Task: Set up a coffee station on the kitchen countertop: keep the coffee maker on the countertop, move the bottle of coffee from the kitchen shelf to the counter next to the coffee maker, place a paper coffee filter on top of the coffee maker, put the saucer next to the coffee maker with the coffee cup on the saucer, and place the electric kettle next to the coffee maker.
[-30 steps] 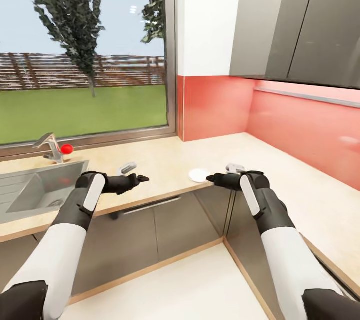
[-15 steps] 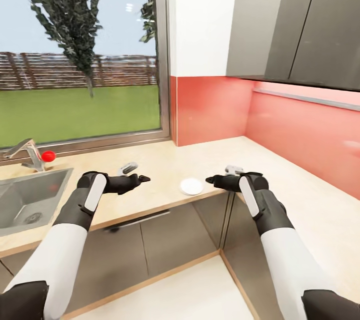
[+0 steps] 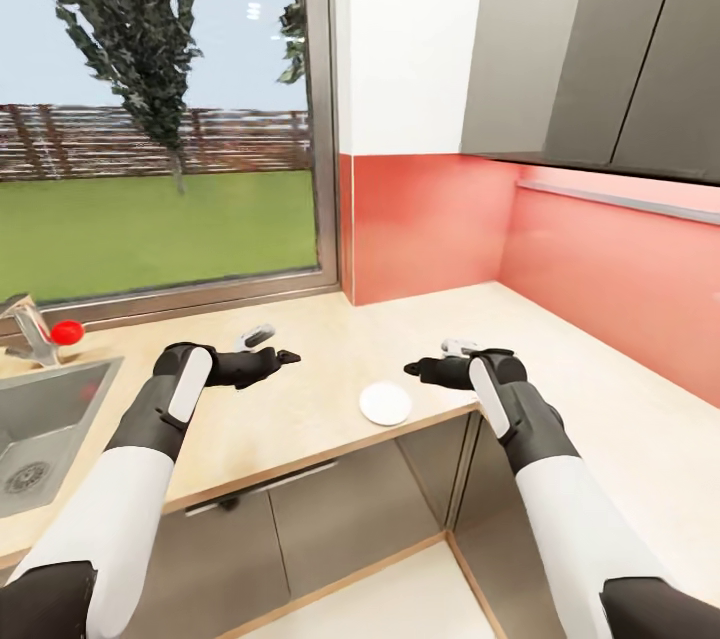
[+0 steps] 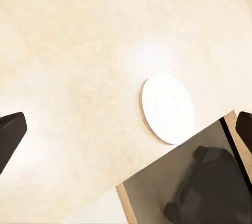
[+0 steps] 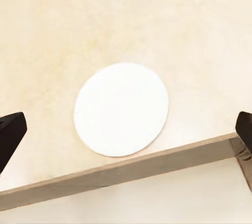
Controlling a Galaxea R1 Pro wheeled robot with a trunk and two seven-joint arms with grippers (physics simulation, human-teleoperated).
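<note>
Your saucer (image 3: 385, 404) lies flat on the surface (image 3: 300, 389), right by its front edge and near the inner corner where the run turns along the red backsplash (image 3: 610, 269). In the right wrist view the saucer (image 5: 122, 109) sits just inside that front edge with nothing on it, and in the left wrist view the saucer (image 4: 167, 109) lies between the two dark fingertips at the picture's sides. The sink (image 3: 40, 429) and its tap (image 3: 35, 329) are well apart, toward the left end.

Both claws are spread and hold nothing: the left claw (image 3: 268, 359) hovers over the surface left of the saucer, and the right claw (image 3: 435, 371) hangs just beside the saucer, over the front edge near the corner.

The coffee maker is not among the things in front of you here, so I judge the step in hand to be picking up the saucer for carrying. The right claw is nearer, so use it. A thin flat plate gives little to grip from above. Since the saucer lies so near the front edge, you could bring one finger under the rim from the front and the other on top, then close slowly. Keep it level as you lift, because a pinched rim may tip or slip.
</note>
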